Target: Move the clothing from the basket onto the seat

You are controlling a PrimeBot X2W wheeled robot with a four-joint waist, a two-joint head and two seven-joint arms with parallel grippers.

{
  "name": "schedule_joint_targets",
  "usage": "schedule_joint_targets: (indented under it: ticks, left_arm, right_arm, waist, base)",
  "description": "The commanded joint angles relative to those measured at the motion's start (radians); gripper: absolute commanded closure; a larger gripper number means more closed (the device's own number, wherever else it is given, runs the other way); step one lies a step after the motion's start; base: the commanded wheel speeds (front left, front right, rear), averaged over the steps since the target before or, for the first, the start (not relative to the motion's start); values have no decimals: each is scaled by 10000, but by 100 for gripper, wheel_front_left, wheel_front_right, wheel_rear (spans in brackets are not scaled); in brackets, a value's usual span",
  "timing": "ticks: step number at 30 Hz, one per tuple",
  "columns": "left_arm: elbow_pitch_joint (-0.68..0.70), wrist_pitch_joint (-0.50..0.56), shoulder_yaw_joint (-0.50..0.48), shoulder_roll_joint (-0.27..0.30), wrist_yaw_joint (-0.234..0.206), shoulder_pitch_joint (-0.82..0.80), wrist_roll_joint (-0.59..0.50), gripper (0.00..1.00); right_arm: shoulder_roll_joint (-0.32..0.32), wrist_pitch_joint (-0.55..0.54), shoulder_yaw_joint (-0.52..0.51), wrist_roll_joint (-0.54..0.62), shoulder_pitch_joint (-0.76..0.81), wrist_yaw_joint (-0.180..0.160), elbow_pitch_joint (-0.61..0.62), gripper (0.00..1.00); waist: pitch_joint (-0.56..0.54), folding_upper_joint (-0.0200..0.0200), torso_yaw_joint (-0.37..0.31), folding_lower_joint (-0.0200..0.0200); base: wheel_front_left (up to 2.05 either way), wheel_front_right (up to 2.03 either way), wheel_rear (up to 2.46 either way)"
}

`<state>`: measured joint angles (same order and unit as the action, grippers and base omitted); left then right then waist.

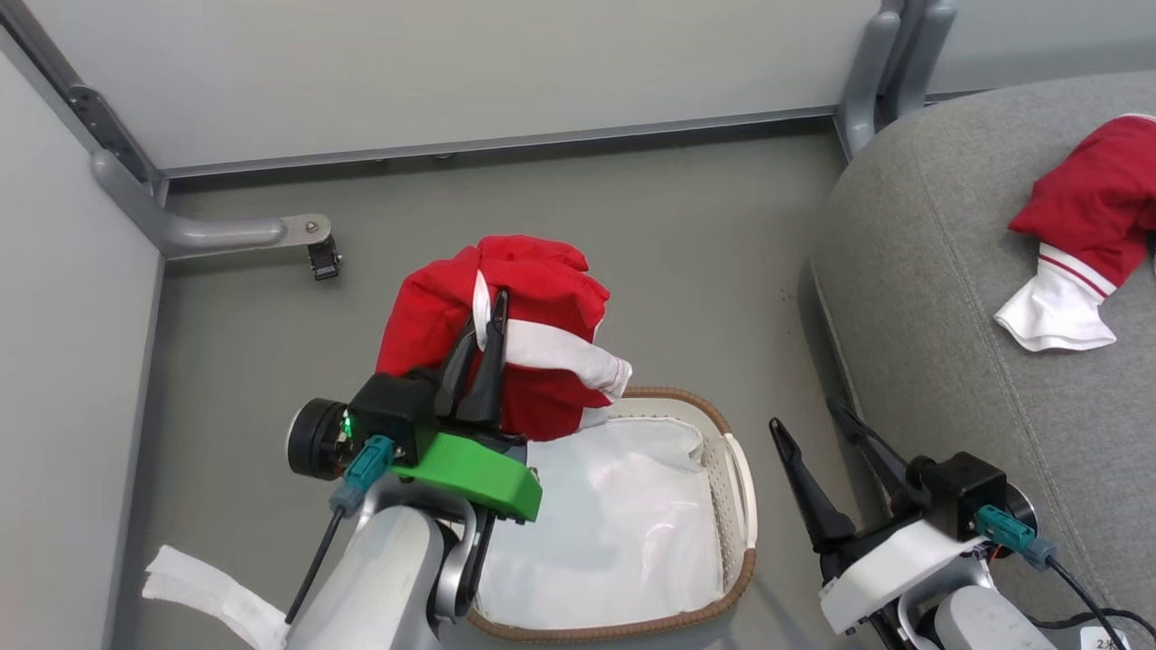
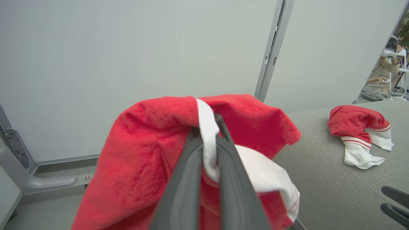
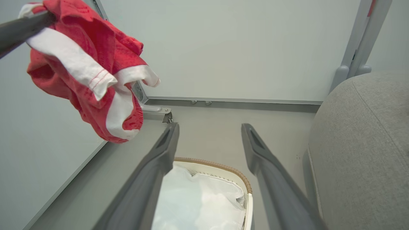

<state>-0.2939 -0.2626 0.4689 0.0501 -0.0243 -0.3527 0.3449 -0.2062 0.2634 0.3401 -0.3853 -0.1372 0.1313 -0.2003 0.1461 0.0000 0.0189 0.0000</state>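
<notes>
Grey floor [image 1: 587, 226] runs back to pale wall panels [image 1: 452, 72] that meet in a corner. Grey metal posts stand along them, and a foot bracket [image 1: 217, 233] sits at the base. The seat [image 1: 948, 343] takes up the right side. A red-and-white garment [image 1: 1093, 199] lies crumpled on it, its white cuff spread on the grey fabric. The basket [image 1: 742, 506] stands on the floor near the seat, with a white liner [image 1: 623, 533] in it. A white strip [image 1: 208, 591] lies on the floor at the lower left. In the left wrist view a person [image 2: 385, 68] sits far off beyond the seat.

The left arm's pale forearm [image 1: 379, 578] slopes up beside the basket's left rim, its fingers pointing up and away. The left gripper [image 1: 489, 311] is pinched on a white band of a second garment [image 1: 533, 280]. This one hangs bunched from the fingers, in the air over the basket's far rim and well clear of the liner.

The right gripper [image 1: 804, 420] sits low between basket and seat. Its fingers are spread wide, hold nothing, and point forward over the basket's right edge.
</notes>
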Motion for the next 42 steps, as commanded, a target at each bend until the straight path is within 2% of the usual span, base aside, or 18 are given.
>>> schedule_joint_targets:
  ticks: [1,8,15,18,26,31,37,38,39,40,42]
  left_arm:
    - [174,-31,8,16,41,187,-122,100]
    - [1554,-30,77,14,-24,471,241,100]
    - [2200,-21,390,18,-99,484,207,100]
    - [2247,-21,508,19,-91,592,443,100]
    - [2198,-21,977,20,-222,381,729,100]
    - [2133,-21,1375,15,-245,152,876,100]
    - [2058,-21,1897,20,-268,-40,1123,100]
    - [2034,-21,1982,17,-270,-51,1162,100]
    - [2010,-21,2058,18,-279,-79,1170,100]
    - [1975,-21,2122,20,-292,-111,1175,100]
    - [1917,-21,2225,18,-308,-152,1178,100]
  right_arm:
    - [-63,15,-11,49,169,-10,-29,0]
    - [9,15,-74,71,392,-10,-101,0]
    - [61,15,275,75,306,-10,12,0]
    - [22,15,838,-118,-86,-10,431,0]
    - [-738,15,2684,-110,-1753,-12,1339,0]
    - [-897,15,3339,-16,-2809,-12,811,0]
    - [-683,15,4158,-370,-3594,-12,-117,0]
    - [-638,15,4223,-448,-3679,-12,-223,28]
    - [-585,15,4267,-567,-3740,-12,-366,81]
    - [-542,15,4273,-646,-3794,-12,-436,100]
    - [-440,15,4114,-841,-3824,-12,-498,100]
  waist:
    - [-154,0,156,0]
    - [-444,0,190,0]
    - [-675,0,180,0]
    - [-707,0,173,0]
    - [-555,0,233,0]
    - [-437,0,382,0]
    - [-321,0,620,0]
    - [-303,0,653,0]
    - [-276,0,698,0]
    - [-260,0,725,0]
    - [-219,0,770,0]
  base:
    - [0,0,0]
    - [0,0,0]
    - [0,0,0]
    - [0,0,0]
    - [0,0,0]
    - [0,0,0]
    - [0,0,0]
    - [0,0,0]
    - [0,0,0]
    - [0,0,0]
    - [0,0,0]
